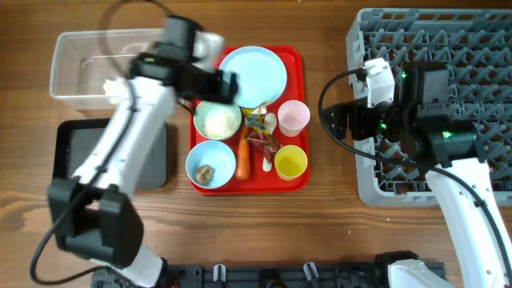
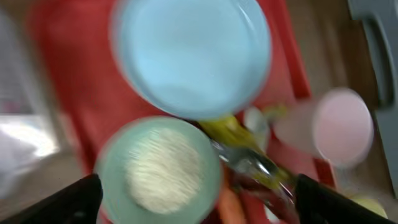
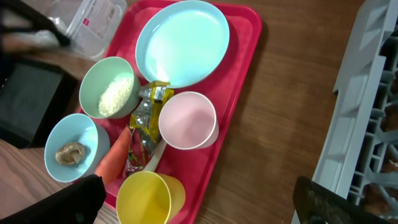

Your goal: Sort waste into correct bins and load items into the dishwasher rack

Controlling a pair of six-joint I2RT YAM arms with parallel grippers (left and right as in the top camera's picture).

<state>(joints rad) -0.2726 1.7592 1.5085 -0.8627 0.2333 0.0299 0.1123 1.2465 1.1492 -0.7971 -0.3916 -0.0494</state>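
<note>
As seen from overhead, layout: a red tray (image 1: 301, 80) on the surface is crowded with dishes; the wrappers (image 1: 258, 128) are wedged at its centre, between rice bowl (image 1: 218, 120), carrot (image 1: 243, 158) and pink cup (image 1: 294, 117).
Overhead, left gripper (image 1: 224, 82): held over the tray beside the plate (image 1: 252, 76); blurred.
Left wrist, left gripper (image 2: 202, 199): spread wide, nothing held; the wrappers (image 2: 242, 149) lie just beside the rice bowl (image 2: 161, 171).
Left wrist, handling: the wrappers are judged light, crinkly and slippery; a raised fold is best pinched.
Right wrist, right gripper (image 3: 202, 208): spread wide, empty, near the dishwasher rack (image 3: 367, 93).
Right wrist, carrot (image 3: 115, 155): judged stiff and firm; best taken across its middle.
</note>
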